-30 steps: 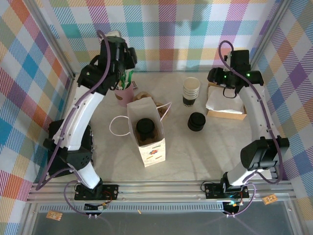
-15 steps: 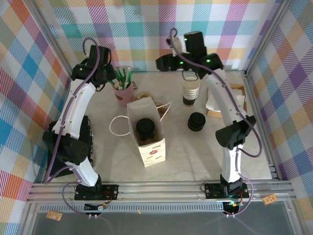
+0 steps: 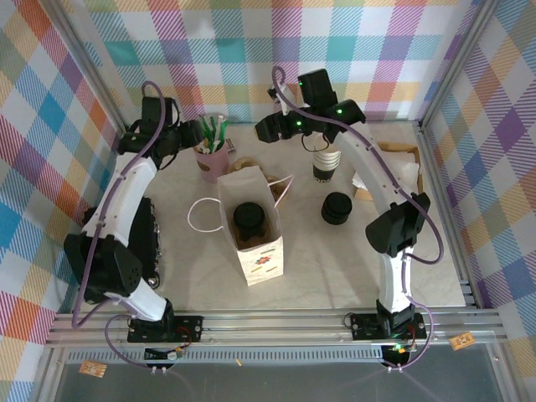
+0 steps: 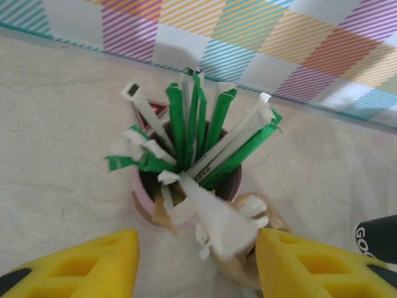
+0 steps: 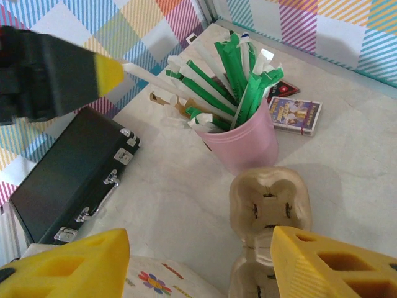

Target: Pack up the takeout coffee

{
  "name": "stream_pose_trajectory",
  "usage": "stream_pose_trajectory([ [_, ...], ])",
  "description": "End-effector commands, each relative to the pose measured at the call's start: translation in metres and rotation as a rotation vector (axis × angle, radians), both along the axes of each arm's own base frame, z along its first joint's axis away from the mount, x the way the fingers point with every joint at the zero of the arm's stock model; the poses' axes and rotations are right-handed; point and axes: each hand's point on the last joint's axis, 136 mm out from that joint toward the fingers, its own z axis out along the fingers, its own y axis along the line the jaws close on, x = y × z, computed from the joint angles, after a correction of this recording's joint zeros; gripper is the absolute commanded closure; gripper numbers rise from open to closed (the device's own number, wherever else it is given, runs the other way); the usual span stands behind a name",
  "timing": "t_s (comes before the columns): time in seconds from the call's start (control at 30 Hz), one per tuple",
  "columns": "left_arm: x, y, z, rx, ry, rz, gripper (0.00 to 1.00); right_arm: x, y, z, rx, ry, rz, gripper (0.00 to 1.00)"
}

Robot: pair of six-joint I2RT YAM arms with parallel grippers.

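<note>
A paper bag (image 3: 261, 251) stands open mid-worktop (image 3: 335, 260), with the takeout coffee (image 3: 249, 218) upright inside it. Toward the far edge, the left gripper (image 4: 195, 239) and right gripper (image 5: 200, 239) hang either side of the pink cup (image 5: 242, 139), jaws apart and empty.

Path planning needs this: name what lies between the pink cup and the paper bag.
A tan pulp cup carrier lies between the pink cup and the paper bag, shown in the right wrist view.

pink cup (image 5: 243, 146): green-white sticks, upright | cardboard carrier (image 5: 270, 200): just beside it | black case (image 5: 62, 180): lying flat | cup stack (image 3: 327, 167): upright
</note>
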Motion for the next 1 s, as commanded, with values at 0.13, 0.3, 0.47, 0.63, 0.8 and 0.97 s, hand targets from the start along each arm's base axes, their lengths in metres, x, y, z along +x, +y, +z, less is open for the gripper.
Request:
stream_pose_trajectory([
  [0.13,0.038,-0.012,0.008,0.003,-0.048,-0.060,0.62,-0.016,-0.013,0.031,-0.006,-0.082,0.001,0.38],
  [0.3,0.052,-0.007,0.003,0.058,-0.019,-0.044,0.79,-0.017,-0.015,0.034,-0.004,-0.076,-0.005,0.38],
  [0.47,0.054,0.001,0.006,0.113,-0.027,-0.031,1.00,-0.017,-0.017,0.038,-0.008,-0.088,-0.018,0.38],
  [0.63,0.052,0.006,0.018,0.151,-0.050,-0.025,1.00,-0.016,-0.017,0.040,-0.010,-0.083,-0.019,0.38],
  [0.8,0.052,0.011,0.041,0.160,-0.087,0.006,1.00,-0.020,-0.017,0.046,-0.009,-0.089,-0.022,0.38],
  [0.97,0.041,0.019,0.058,0.182,-0.094,0.047,1.00,-0.029,-0.018,0.051,-0.018,-0.097,-0.026,0.38],
])
